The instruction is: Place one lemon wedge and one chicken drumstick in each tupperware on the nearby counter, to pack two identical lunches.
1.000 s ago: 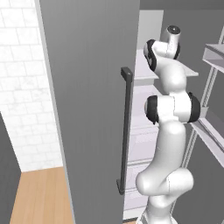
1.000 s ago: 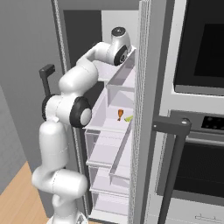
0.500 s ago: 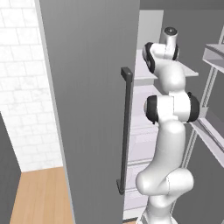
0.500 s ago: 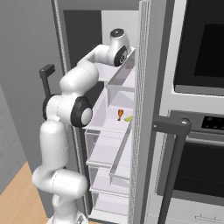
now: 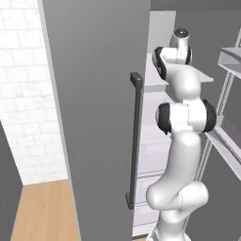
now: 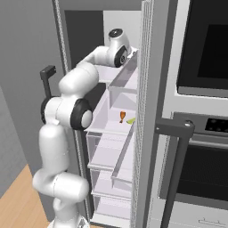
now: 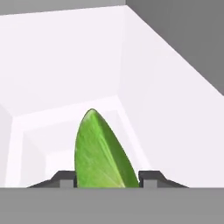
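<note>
Open fridge (image 6: pixel 111 147), white shelves, drumstick (image 6: pixel 122 116) beside lemon wedge (image 6: pixel 130 120).

Inside the open fridge, a white shelf (image 6: pixel 111 129) carries a small orange-brown drumstick (image 6: pixel 122 116) lying on its side with a yellow-green lemon wedge (image 6: pixel 130 120) just beside it. Higher up, a green wedge (image 7: pixel 101 153) is between the gripper's fingers by an upper white shelf (image 7: pixel 61 122).
</note>
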Motion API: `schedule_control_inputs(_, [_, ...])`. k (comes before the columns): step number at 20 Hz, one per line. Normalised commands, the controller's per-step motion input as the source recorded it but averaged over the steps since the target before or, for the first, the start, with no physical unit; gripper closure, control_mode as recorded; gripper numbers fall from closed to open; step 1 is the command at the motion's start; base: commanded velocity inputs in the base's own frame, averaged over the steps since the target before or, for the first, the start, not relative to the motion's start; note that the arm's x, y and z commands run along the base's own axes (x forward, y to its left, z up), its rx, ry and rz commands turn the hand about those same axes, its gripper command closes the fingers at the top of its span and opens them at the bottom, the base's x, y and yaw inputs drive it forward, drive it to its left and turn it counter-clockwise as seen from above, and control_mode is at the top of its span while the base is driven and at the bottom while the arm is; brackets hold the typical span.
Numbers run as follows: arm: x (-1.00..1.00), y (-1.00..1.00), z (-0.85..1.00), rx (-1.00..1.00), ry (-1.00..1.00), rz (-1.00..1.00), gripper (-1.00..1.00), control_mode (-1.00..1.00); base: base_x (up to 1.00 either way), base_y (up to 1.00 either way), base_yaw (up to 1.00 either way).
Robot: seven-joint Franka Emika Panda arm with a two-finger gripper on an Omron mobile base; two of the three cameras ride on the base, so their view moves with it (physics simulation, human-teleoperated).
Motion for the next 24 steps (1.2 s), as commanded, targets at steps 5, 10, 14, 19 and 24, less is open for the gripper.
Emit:
schedule_control_inputs(5, [-1.00,0.23,0.07,-0.05,-0.49,0.02,1.00,-1.00,0.00,0.00,0.00])
schedule_control_inputs(10, [-1.00,0.33,0.02,-0.11,-0.67,0.04,1.00,-1.00,0.00,0.00,0.00])
schedule_control_inputs(14, [-1.00,0.44,0.40,-0.06,-0.67,0.00,1.00,-1.00,0.00,0.00,0.00])
schedule_control_inputs(19, [-1.00,0.48,0.48,-0.01,-0.34,0.00,1.00,-1.00,0.00,0.00,0.00])
schedule_control_inputs(24, [-1.00,0.40,0.10,0.02,0.09,0.00,1.00,-1.00,0.00,0.00,0.00])
